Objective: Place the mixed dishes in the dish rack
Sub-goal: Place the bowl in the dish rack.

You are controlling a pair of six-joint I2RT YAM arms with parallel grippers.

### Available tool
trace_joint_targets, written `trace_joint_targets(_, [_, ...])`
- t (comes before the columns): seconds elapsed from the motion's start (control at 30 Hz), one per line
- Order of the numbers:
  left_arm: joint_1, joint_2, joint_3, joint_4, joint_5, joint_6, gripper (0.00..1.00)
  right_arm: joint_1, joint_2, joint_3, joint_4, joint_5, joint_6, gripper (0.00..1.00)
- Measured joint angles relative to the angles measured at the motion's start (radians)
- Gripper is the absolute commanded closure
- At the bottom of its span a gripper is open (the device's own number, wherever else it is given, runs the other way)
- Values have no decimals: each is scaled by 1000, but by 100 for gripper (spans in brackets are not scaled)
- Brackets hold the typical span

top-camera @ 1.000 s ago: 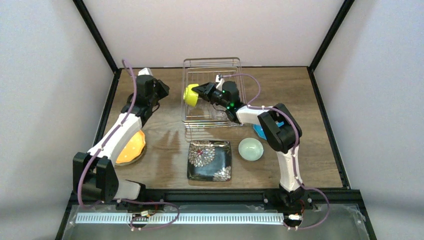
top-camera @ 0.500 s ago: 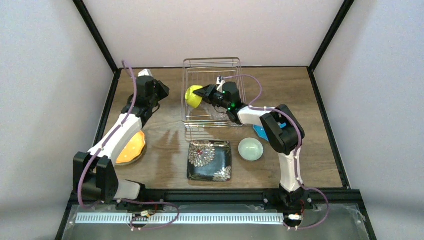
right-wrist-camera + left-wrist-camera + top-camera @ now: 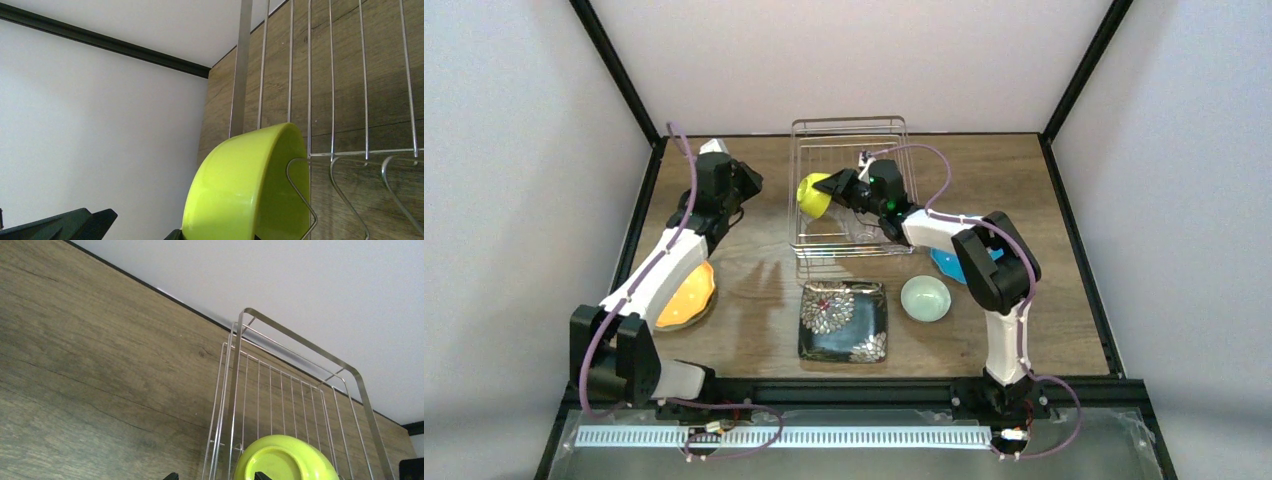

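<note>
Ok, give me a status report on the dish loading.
Left gripper open, empty, left of dish rack. Right gripper shut on yellow-green bowl, on edge at rack's left side. Wire prongs at bowl's rim.

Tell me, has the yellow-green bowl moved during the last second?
Yes. The yellow-green bowl shifted slightly right, away from the left wall of the dish rack.

My right gripper (image 3: pixel 830 190) grips the yellow-green bowl (image 3: pixel 812 194), tipped on its side at the left wall of the wire dish rack (image 3: pixel 849 124), far centre. Nearer lie the black floral plate (image 3: pixel 843 320) and, to its right, the mint bowl (image 3: pixel 925 298), both flat and upright. An orange plate (image 3: pixel 686 296) lies at the left and a blue plate (image 3: pixel 944 265) at the right, each partly hidden.
</note>
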Motion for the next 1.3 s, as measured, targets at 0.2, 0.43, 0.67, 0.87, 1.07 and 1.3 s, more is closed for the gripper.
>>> trace_joint_targets(0.2, [0,-4,-10,0,0,-5,12,0,-1,44,-77,2,-34,34])
trace_joint_targets(0.43, [0,-6,-15,14,2,-16,12,5,-1,97,-164,-2,-66,54])
trace_joint_targets(0.67, [0,-8,-27,18,1,-21,12,14,-1,113,-135,-46,-64,78])
trace_joint_targets(0.87, [0,-19,-29,18,0,-21,12,18,-1,114,-118,-62,-58,95])
trace_joint_targets(1.07, [0,-29,-31,17,-1,-21,12,15,-1,114,-106,-78,-47,99])
trace_joint_targets(1.3, [0,-55,-45,13,-5,-21,12,6,-1,90,-56,-97,-14,99])
